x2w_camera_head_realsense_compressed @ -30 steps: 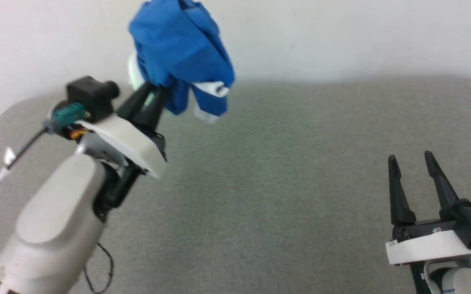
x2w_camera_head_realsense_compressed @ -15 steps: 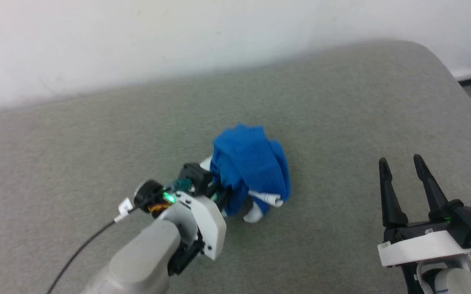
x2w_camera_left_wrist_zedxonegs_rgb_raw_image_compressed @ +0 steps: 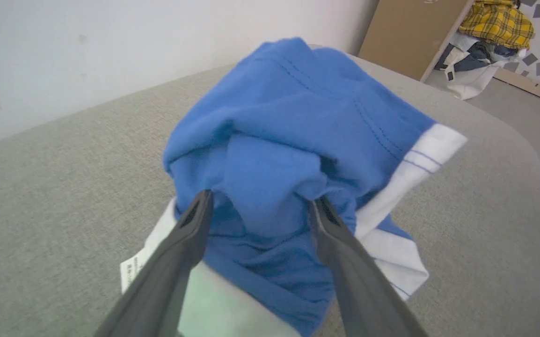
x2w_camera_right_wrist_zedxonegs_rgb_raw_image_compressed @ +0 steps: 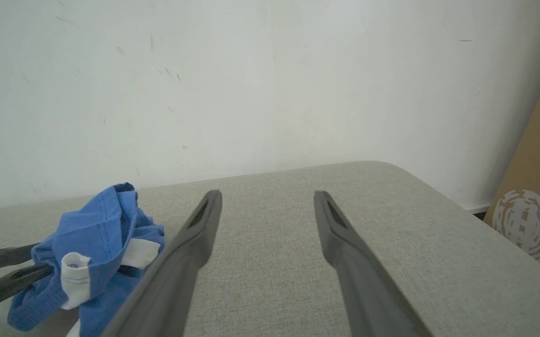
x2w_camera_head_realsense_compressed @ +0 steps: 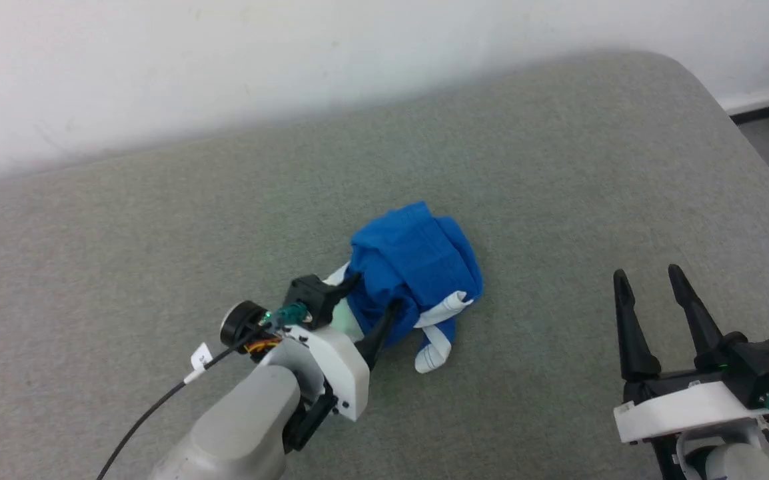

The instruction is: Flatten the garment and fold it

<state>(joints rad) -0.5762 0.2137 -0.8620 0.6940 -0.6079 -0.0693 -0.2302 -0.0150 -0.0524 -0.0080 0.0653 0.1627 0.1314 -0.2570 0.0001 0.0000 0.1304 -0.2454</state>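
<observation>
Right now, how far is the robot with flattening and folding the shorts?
Done: the shorts lie on the table, but in a crumpled heap. In hand: the left gripper stands open around a bunch of cloth; the right gripper is open and apart from the heap. Still to do: spreading the shorts flat and every fold.
</observation>
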